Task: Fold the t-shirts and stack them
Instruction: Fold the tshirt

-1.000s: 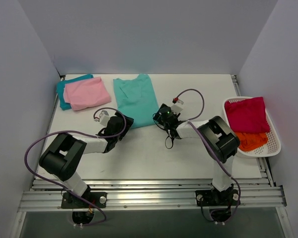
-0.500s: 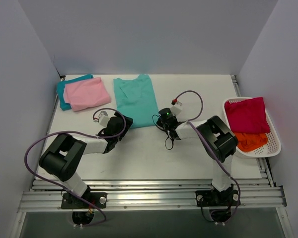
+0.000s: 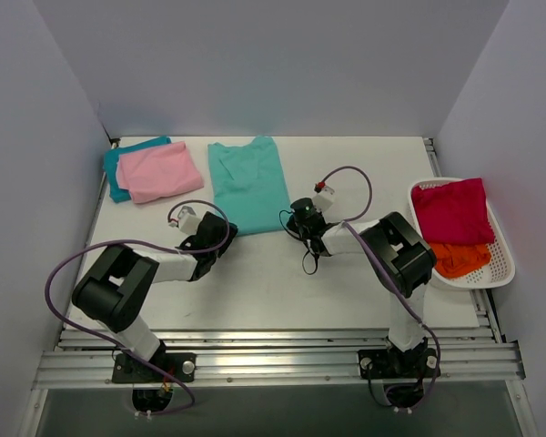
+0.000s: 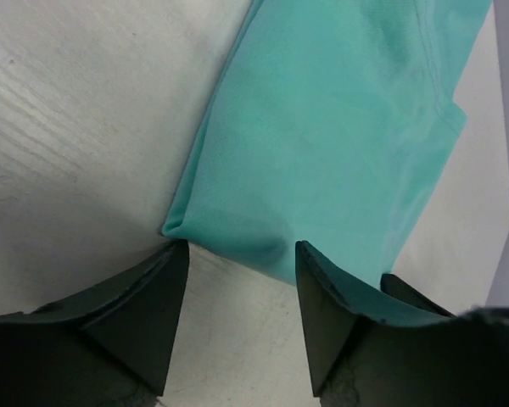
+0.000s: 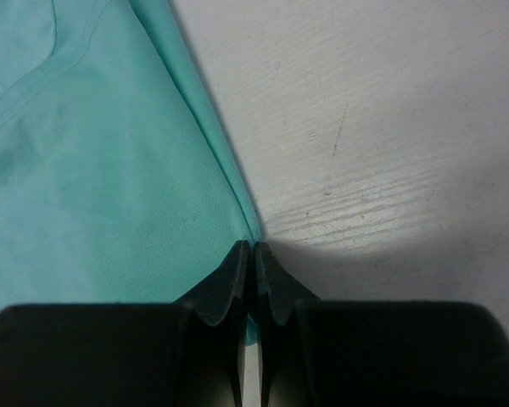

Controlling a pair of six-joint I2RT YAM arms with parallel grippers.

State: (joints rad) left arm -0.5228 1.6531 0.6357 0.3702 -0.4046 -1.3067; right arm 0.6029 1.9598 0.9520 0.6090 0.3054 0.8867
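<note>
Rightward, basket (image 3: pixel 503 266): crimson tee (image 3: pixel 451 211) atop orange tee (image 3: pixel 461 259); left hand (image 4: pixel 242 254) spread, right hand (image 5: pixel 254 251) seemingly pinching mint tee (image 5: pixel 110 170).

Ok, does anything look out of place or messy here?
Nothing spilled or damaged. The pink t-shirt sits skewed on the teal t-shirt, which peeks out beneath. The crimson t-shirt and orange t-shirt lie crumpled in the basket, not yet folded.

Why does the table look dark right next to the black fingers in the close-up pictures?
In the left wrist view the left gripper blocks the light, so a soft grey shadow falls on the table beside the mint green t-shirt; in the right wrist view the right gripper shades the table the same way.
</note>
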